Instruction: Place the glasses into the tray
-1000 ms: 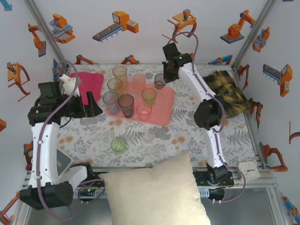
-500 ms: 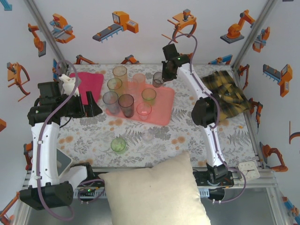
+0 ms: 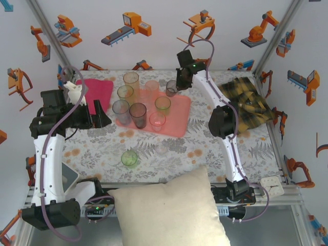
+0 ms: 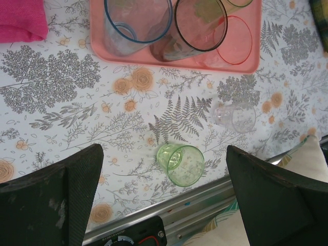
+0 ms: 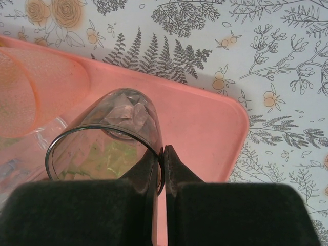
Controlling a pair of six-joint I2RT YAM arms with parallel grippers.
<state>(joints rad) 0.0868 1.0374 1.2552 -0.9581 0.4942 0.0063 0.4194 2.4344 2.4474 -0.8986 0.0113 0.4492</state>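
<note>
Now — right gripper [image 5: 162, 158] pinching grey glass [image 5: 120, 115] rim | at tray [image 5: 205, 123] corner

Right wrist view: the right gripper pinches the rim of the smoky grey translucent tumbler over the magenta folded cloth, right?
No, the surface below is wrong. The right gripper pinches the rim of the smoky grey translucent tumbler over the flat salmon-pink tray; the right wrist view shows it.

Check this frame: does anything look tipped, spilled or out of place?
Two tumblers sit off the tray on the tablecloth: a green tumbler and a clear tumbler, which appears to lie on its side. The right fingers pinch the rim of a smoky tumbler over a tray corner. Nothing looks spilled or broken.
</note>
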